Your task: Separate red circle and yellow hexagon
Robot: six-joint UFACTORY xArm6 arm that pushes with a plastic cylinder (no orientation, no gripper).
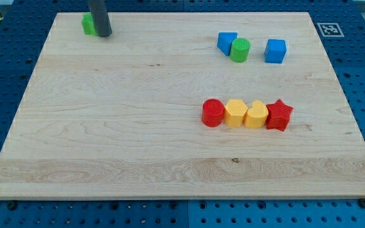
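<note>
The red circle (213,113) lies right of the board's middle, touching the yellow hexagon (235,113) on its right. A yellow heart-like block (256,114) and a red star (279,115) continue the row to the right. My tip (103,34) is at the view's top left, far from the row, right beside a green block (89,24) that the rod partly hides.
A blue triangle-like block (227,42), a green cylinder (239,49) and a blue cube (275,50) sit at the top right. The wooden board (106,139) lies on a blue pegboard table. A marker tag (329,28) is beyond the top right corner.
</note>
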